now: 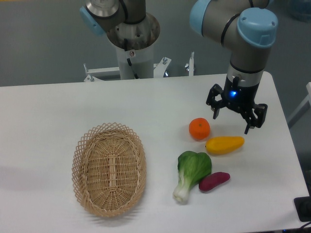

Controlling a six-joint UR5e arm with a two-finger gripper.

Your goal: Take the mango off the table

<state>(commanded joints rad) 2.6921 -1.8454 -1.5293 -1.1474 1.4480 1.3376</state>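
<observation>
My end effector (pixel 232 122) hangs above the table (pixel 58 104) with its two fingers spread apart and nothing between them, just behind the mango (pixel 224 144) as the camera sees it. The mango lies on its side on the white top, long axis running roughly left to right, tapered end toward the right edge of the table, resting free and untouched. The orange (pixel 199 128) sits just beside its left end, close enough that I cannot tell whether the two touch; the bok choy (pixel 192 172) and the sweet potato (pixel 214 181) lie near on the camera side, and the wicker basket (pixel 109 167) is well apart to the left. As I judge it, the step in hand is the approach, so the work is to bring myself forward until I am centred over the fat middle of the fruit, not over the taper, where a smooth curved skin would likely squirt out. I would want my fingers straddling the short width, one behind and one in front, so the line of closing crosses the long axis; whether my wrist already sits at that angle I cannot tell from this view. Coming straight down matters, keeping the left finger clear of the orange, and closing gently once low enough to pass the widest curve
</observation>
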